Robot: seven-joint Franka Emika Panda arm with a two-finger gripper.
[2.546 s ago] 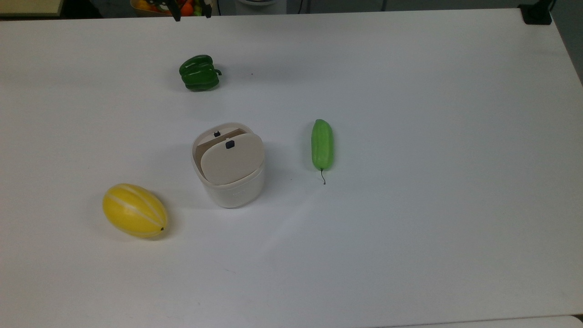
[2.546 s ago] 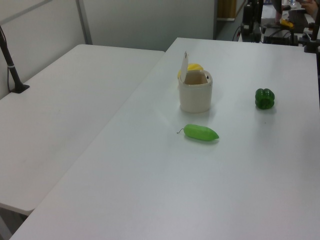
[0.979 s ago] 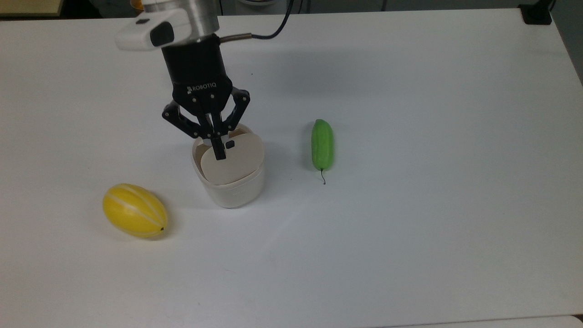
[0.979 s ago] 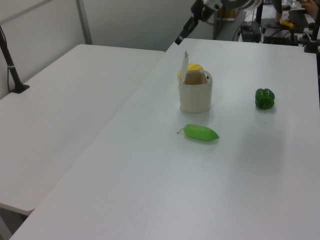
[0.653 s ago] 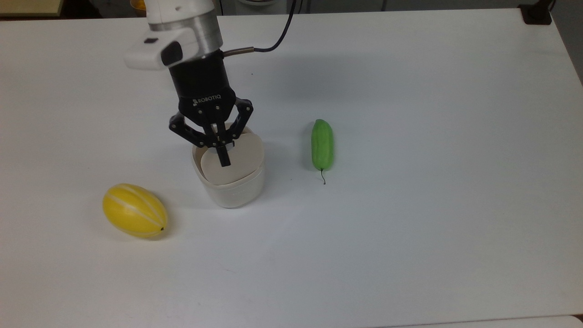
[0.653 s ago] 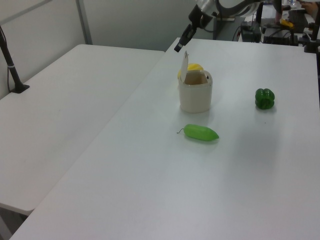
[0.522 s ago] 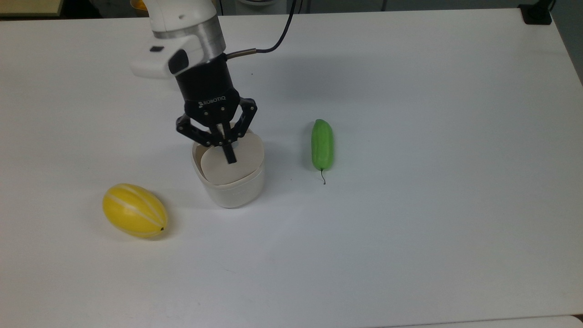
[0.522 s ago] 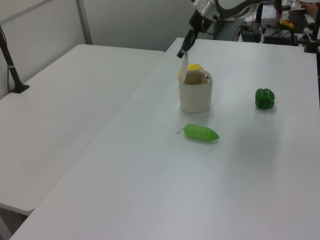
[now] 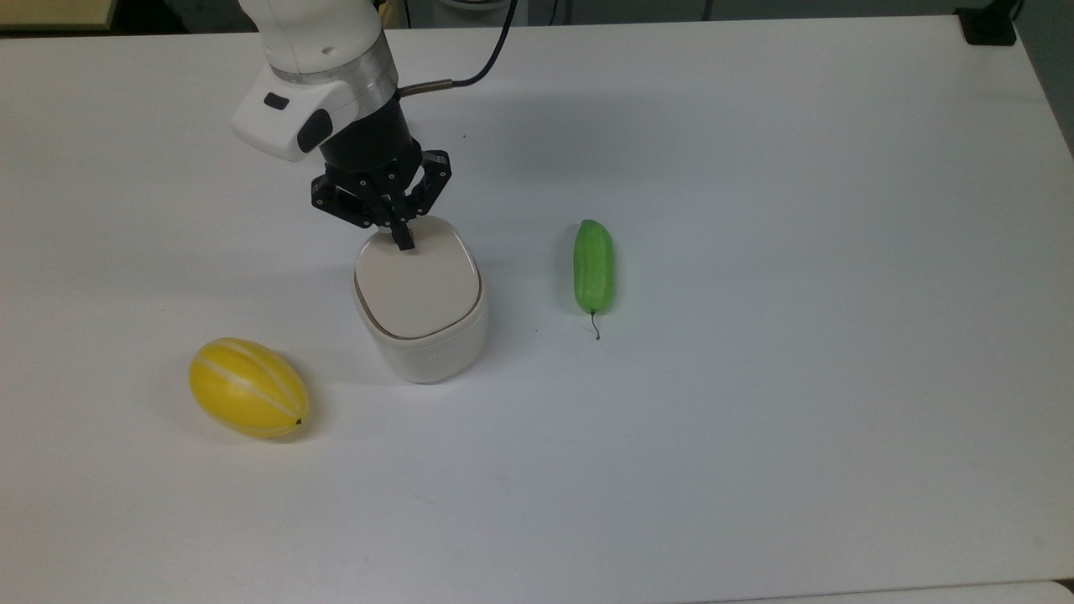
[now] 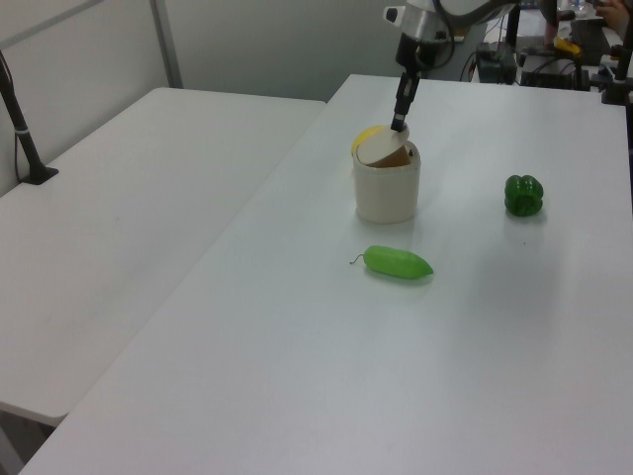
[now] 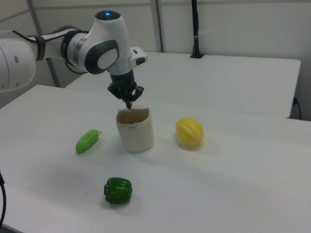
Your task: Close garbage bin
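- The gripper [image 9: 401, 237] points down with its fingers pinched together on nothing, tips pressing the lid [image 9: 417, 281] near its far edge in the top view.
- The bin [image 9: 421, 335] stands mid-table [image 9: 755, 419]; in the left view its lid [image 10: 381, 148] is half-closed, still clearly tilted up.
- 3 items surround it: a yellow melon [image 9: 248, 387] toward the top view's lower left, a cucumber [image 9: 594, 265] to the top view's right, and a green pepper [image 11: 118, 190] nearer the camera in the right view. All lie apart from the bin, none blocking the arm.
- 0.5 s ago the lid stood upright in the left view; it has since swung down and the gripper has followed it.
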